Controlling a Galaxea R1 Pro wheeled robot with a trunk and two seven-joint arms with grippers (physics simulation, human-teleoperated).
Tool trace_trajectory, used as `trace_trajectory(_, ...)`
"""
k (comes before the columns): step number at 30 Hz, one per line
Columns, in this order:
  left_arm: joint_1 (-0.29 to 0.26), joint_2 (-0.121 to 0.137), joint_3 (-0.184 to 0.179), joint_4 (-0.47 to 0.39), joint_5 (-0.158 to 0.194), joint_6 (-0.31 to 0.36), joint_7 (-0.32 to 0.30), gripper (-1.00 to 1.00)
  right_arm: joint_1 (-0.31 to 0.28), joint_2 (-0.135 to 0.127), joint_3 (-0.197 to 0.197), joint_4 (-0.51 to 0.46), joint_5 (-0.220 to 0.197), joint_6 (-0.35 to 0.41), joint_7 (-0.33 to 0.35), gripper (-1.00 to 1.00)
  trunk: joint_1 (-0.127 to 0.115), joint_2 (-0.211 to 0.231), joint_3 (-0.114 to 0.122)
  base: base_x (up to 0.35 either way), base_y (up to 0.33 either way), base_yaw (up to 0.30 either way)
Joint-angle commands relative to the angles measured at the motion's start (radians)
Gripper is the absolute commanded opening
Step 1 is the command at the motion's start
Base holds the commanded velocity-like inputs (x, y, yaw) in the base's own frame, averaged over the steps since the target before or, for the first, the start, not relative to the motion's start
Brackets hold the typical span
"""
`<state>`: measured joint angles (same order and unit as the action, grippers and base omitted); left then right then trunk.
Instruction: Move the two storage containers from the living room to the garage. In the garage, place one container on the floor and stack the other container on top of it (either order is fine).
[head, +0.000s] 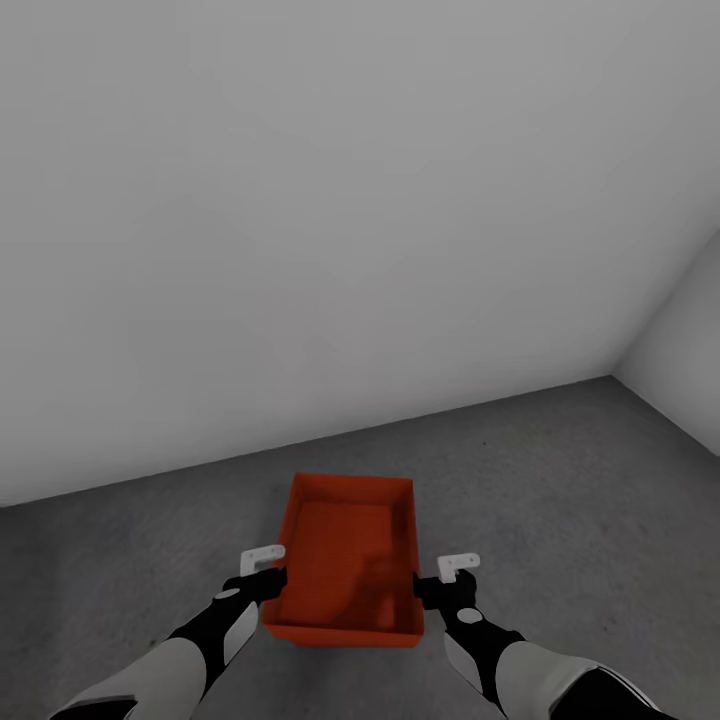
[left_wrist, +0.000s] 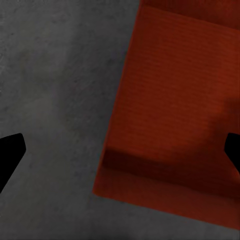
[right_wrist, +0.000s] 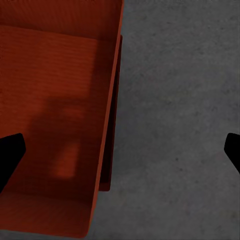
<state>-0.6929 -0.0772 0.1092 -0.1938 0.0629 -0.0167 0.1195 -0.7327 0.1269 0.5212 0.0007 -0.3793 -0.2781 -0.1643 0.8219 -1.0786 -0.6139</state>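
- Walls (head: 330, 220) of plain pale grey rise ahead, with a second wall (head: 685, 340) meeting the first in a corner at the right of the head view.
- Floor (head: 560, 480) of rough dark grey concrete spreads below the walls; it also shows in the left wrist view (left_wrist: 55, 75) and the right wrist view (right_wrist: 180, 90).
- One orange-red container (head: 345, 560) sits on top of another, low in the middle of the head view, open side up, with nothing inside, a short end nearest the robot and a faint shadow on its bottom.
- The left gripper (head: 268, 580) sits at the container's left long wall, near the close corner; in the left wrist view the bin (left_wrist: 175, 100) lies between the two dark fingertips (left_wrist: 10, 152), spread wide, one out over the bare floor and the other over the bin's inside.
- The right gripper (head: 432, 588) sits at the right long wall, opposite the left one; in the right wrist view the bin's wall (right_wrist: 112, 100) runs between the wide-spread fingertips (right_wrist: 10, 152), one over the bin's bottom, the other over concrete.
- Neither gripper pinches a wall; both straddle one.
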Motion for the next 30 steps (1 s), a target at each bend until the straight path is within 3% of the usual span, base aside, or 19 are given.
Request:
trace_trajectory(1, 0.0, 0.0, 0.004, 0.0, 0.007, -0.002, 0.001, 1.0, -0.001, 0.0, 0.008, 0.001, -0.007, -0.003, -0.003, 1.0, 0.0, -0.001, -0.001, 0.0, 0.0, 0.0)
trace_trajectory(10, 0.0, -0.002, 0.004, 0.004, 0.009, -0.002, 0.0, 1.0, -0.001, 0.0, 0.009, 0.001, -0.007, -0.003, -0.003, 1.0, 0.0, -0.001, -0.001, -0.071, 0.0, 0.0)
trace_trajectory(30, 0.0, -0.003, 0.004, 0.007, 0.011, 0.0, -0.001, 1.0, -0.001, 0.0, 0.009, 0.001, -0.009, -0.003, -0.003, 1.0, 0.0, -0.001, -0.001, -0.331, 0.0, 0.0)
